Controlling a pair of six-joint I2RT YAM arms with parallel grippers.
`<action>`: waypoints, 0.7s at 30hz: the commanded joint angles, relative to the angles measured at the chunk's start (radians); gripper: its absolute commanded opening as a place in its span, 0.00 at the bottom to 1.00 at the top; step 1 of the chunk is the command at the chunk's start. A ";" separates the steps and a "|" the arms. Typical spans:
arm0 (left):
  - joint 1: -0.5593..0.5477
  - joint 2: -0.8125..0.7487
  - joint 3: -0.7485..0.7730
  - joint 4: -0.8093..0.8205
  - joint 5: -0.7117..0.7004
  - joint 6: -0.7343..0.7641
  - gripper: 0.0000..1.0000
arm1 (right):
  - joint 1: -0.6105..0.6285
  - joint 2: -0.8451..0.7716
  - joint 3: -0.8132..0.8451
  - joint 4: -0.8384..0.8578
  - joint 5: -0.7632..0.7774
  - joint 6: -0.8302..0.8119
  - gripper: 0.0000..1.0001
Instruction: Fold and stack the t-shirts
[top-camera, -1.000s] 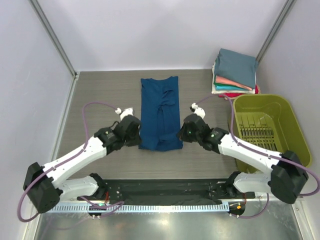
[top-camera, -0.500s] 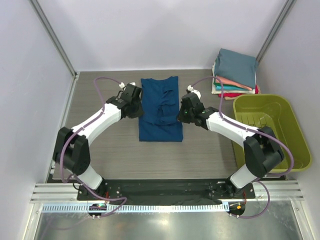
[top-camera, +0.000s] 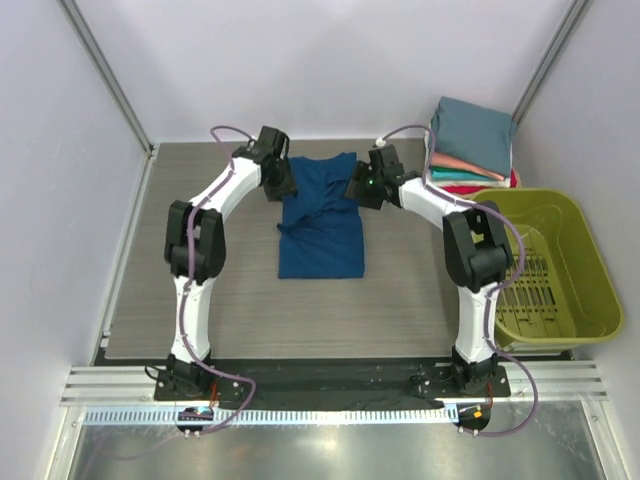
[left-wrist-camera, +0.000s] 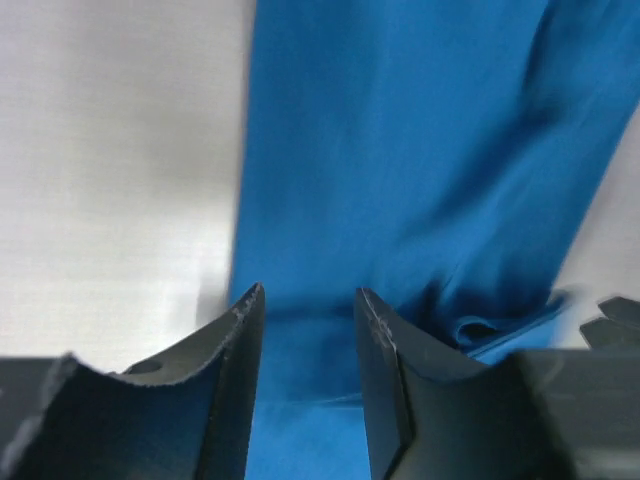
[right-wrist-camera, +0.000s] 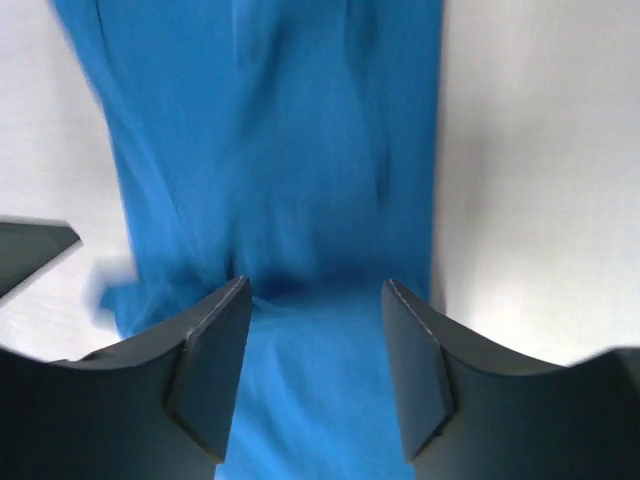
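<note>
A dark blue t-shirt (top-camera: 320, 235) lies flat as a long narrow strip in the middle of the table, rumpled at its far end. My left gripper (top-camera: 281, 186) is at the shirt's far left edge. In the left wrist view its jaws (left-wrist-camera: 308, 300) stand apart over blue cloth (left-wrist-camera: 400, 150), with nothing pinched. My right gripper (top-camera: 359, 189) is at the far right edge, open (right-wrist-camera: 315, 292) above the cloth (right-wrist-camera: 280, 130). A stack of folded t-shirts (top-camera: 470, 140), slate-teal on top with coral, white, green and red below, sits at the back right.
An olive-green plastic basket (top-camera: 590, 262) stands at the right, just in front of the stack. Both arms reach far across the table, one along each side of the blue shirt. Grey walls close in the table at left, back and right.
Both grippers travelled from the shirt's near end to its far end, shut until half a second ago. Both jaws have since opened. The shirt's near edge now lies slightly farther away.
</note>
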 joint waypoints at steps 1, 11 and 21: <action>0.055 0.219 0.364 -0.220 0.081 0.017 0.43 | -0.131 0.134 0.247 -0.017 -0.177 0.017 0.63; 0.060 -0.142 0.068 -0.080 0.042 0.020 0.49 | -0.040 -0.143 0.021 -0.035 -0.161 -0.073 0.66; -0.035 -0.439 -0.526 0.157 0.050 -0.110 0.41 | 0.001 -0.373 -0.414 0.054 -0.150 -0.084 0.56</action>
